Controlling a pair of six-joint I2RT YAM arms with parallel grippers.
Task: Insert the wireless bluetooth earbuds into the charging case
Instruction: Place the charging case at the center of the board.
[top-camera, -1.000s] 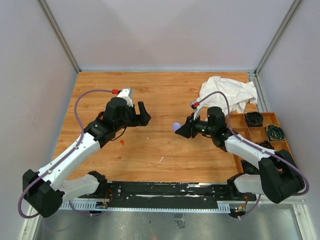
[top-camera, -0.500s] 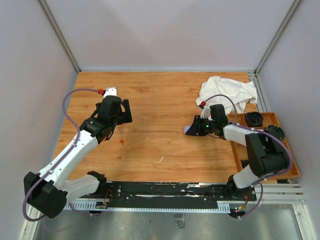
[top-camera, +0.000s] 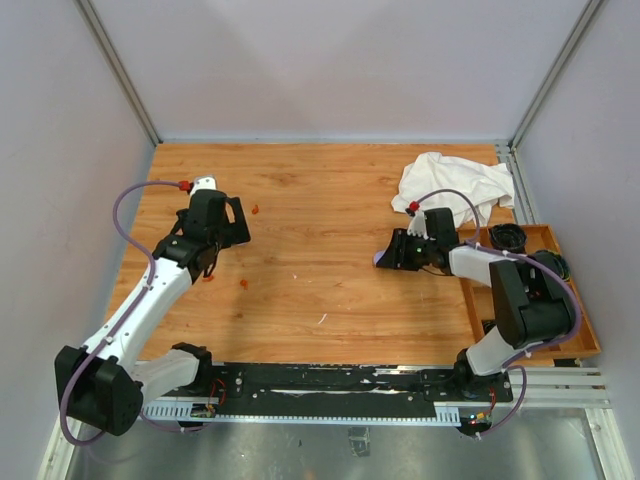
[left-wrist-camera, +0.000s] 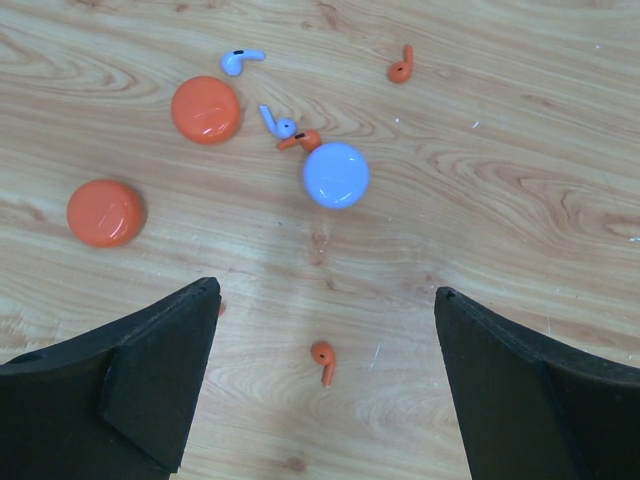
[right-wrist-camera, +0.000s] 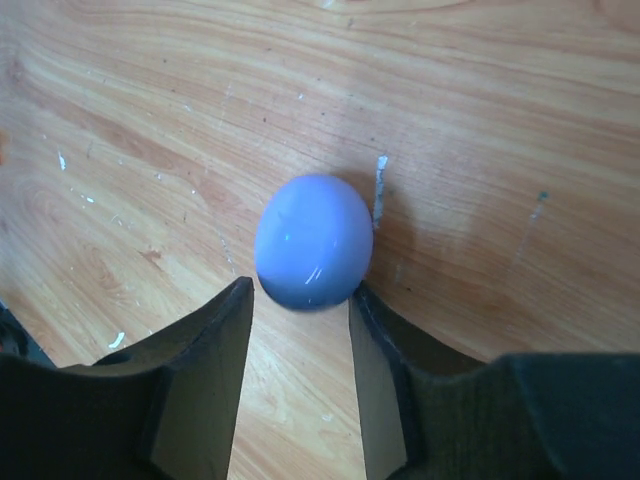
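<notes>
Earbuds (left-wrist-camera: 321, 353), glossy, stemmed, dot grained wood (left-wrist-camera: 500, 150); right hand (right-wrist-camera: 300, 291) releases lavender disc (right-wrist-camera: 313, 238).

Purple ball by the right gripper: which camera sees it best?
Right wrist: the ball fills the middle, close up, at the right gripper's fingertips. The top view shows just a purple sliver beside the gripper. The left wrist view shows a different purple disc, not this one.

We see a scratched wooden desk (top-camera: 330, 190) boxed by pale walls (top-camera: 330, 70) and grey corner rails (top-camera: 118, 70), lit perhaps from overhead.
</notes>
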